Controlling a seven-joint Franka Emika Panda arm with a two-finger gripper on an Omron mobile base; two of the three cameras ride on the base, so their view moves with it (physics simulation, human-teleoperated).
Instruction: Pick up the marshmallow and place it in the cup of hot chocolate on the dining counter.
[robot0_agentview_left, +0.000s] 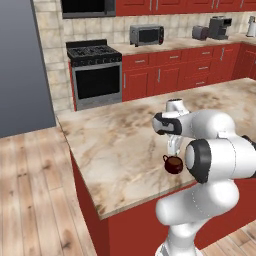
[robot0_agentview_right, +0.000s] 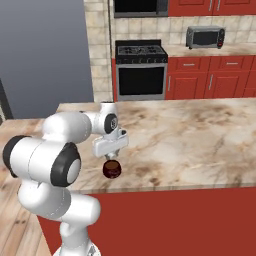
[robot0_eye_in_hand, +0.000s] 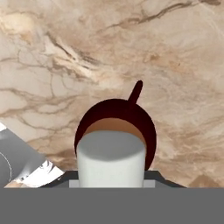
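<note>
Marshmallow (robot0_eye_in_hand: 111, 158) clamped in gripper (robot0_agentview_right: 111, 156) | hangs right above cup of hot chocolate (robot0_eye_in_hand: 115, 127), near counter edge | step: placing | next: lower slightly, release.

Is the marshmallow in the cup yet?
Not yet. In the hand view the marshmallow sits at the gripper, above the cup, with brown drink visible behind it.

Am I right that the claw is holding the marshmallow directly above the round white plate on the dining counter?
Not quite. The claw does hold the marshmallow, but what lies beneath it is the cup of hot chocolate, a dark maroon mug with a loop handle, not a plate. The hand view shows this; the right base view confirms the mug stands on the dining counter.
</note>
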